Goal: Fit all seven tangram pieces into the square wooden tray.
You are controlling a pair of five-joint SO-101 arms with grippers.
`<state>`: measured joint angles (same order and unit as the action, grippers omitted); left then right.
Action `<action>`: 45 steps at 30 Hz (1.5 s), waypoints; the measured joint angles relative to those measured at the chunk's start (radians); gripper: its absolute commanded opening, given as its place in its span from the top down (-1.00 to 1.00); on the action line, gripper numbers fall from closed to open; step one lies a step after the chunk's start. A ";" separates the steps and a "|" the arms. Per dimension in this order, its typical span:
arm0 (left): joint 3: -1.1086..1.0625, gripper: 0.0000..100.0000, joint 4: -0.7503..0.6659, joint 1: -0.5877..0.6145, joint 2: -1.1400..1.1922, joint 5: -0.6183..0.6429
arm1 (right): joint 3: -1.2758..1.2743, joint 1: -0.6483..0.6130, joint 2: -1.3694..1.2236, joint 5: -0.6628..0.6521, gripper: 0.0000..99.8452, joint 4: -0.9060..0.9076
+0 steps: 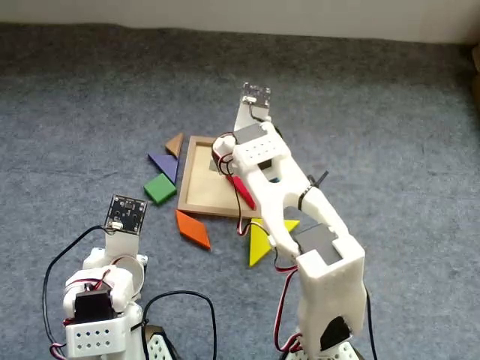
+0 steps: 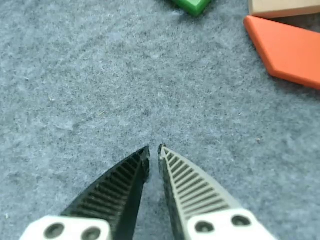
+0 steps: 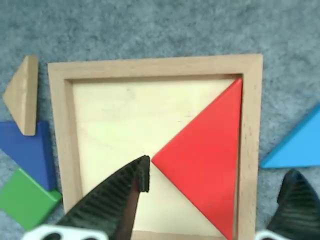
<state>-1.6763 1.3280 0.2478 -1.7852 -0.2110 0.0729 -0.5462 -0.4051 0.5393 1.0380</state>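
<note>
Orange piece looks thin, hard and light, so pinch its side edges; right claw gapes wide, left claw sits closed.

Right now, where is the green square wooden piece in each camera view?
High view: green square wooden piece, just left of the square wooden tray.
Left wrist view: its corner, near the tray's corner.
Right wrist view: outside the tray's rim, beside the dark blue wooden piece.
Shared landmark: the tray.
</note>
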 measured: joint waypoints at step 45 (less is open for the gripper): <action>0.000 0.89 0.000 0.000 0.000 0.000 | 0.318 0.120 -0.141 -0.601 0.94 0.509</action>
<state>-1.6763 1.3280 0.2478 -1.7852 -0.2110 0.3905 -0.4266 -0.5462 -0.0621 1.5474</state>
